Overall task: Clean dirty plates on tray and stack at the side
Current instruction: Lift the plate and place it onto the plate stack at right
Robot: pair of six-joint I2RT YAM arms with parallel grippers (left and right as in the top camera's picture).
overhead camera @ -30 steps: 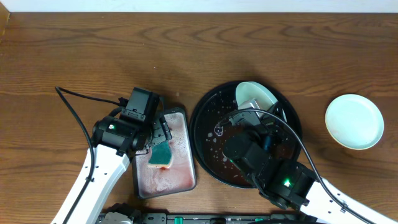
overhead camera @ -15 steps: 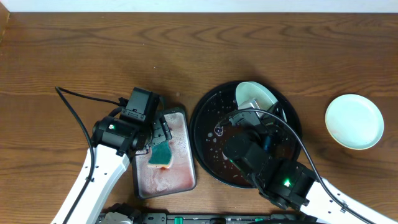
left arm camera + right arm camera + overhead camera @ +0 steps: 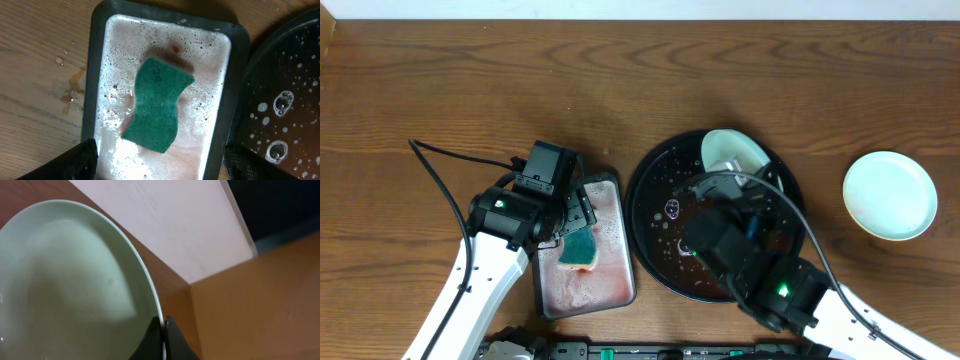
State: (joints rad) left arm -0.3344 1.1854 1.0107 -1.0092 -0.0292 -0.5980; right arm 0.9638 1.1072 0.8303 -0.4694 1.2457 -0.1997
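Observation:
A pale mint plate (image 3: 730, 152) stands tilted over the far part of the round black tray (image 3: 655, 215). My right gripper (image 3: 163, 330) is shut on its rim, and the plate (image 3: 70, 285) fills the left of the right wrist view. Another mint plate (image 3: 889, 195) lies flat on the table at the right. My left gripper (image 3: 157, 160) hangs open above the rectangular soapy tray (image 3: 95, 90), its fingers (image 3: 75, 161) wide on either side, just short of the green sponge (image 3: 157, 105) lying in the foam.
The soapy rectangular tray (image 3: 620, 270) with the sponge (image 3: 581, 247) sits left of the black tray, whose wet floor carries drops and bubbles (image 3: 672, 210). A black cable (image 3: 440, 165) runs over the table at the left. A pale wall edge (image 3: 165, 225) shows behind the held plate.
The right arm has shifted slightly to the right with the tilted plate in its grip. The left arm has stayed still over the sponge.

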